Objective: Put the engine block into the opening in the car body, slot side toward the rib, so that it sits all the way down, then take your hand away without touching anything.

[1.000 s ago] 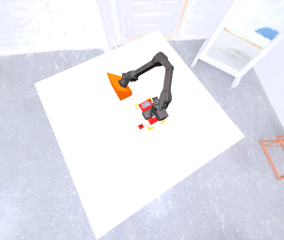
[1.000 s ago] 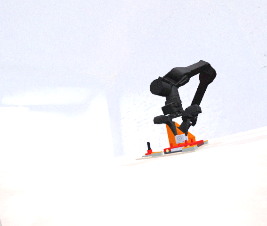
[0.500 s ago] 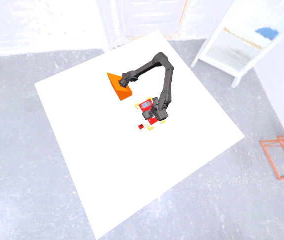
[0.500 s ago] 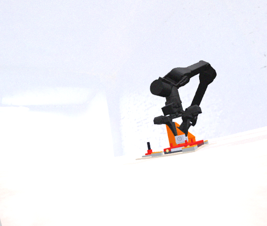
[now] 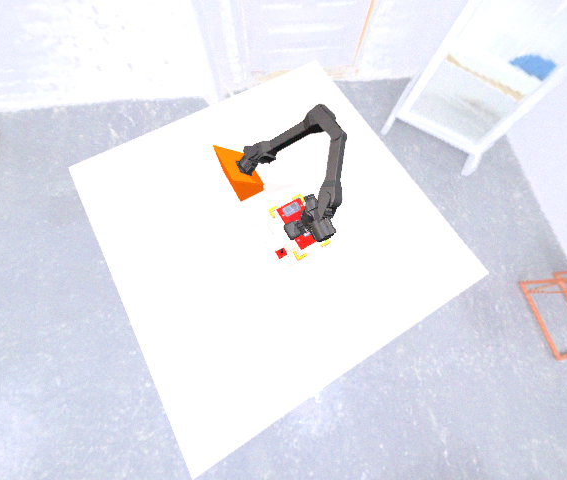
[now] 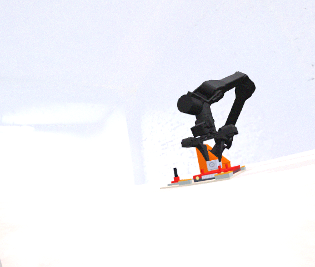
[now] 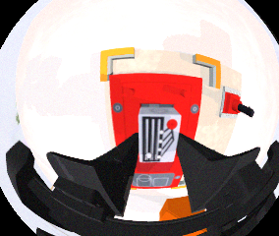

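The grey-white engine block (image 6: 211, 164) (image 7: 159, 135) is upright between the fingertips of my gripper (image 6: 214, 161) (image 7: 158, 137), which is shut on it. Its top shows dark slots and a red dot in the wrist view. The red car body (image 5: 305, 242) (image 6: 235, 169) (image 7: 124, 125) lies flat under the block. The block is over the middle of the body, and its lower end is at or just above the body's top. The opening and the rib are hidden under the block and fingers, so I cannot tell how deep the block sits.
Yellow-and-grey corner brackets (image 5: 300, 256) (image 6: 223, 174) (image 7: 117, 52) stand around the car body. A small red part with a black upright pin (image 5: 280, 253) (image 6: 175, 179) (image 7: 231, 103) stands beside it. An orange wedge-shaped block (image 5: 251, 191) (image 6: 201, 161) (image 7: 173, 208) stands behind, near the arm's base.
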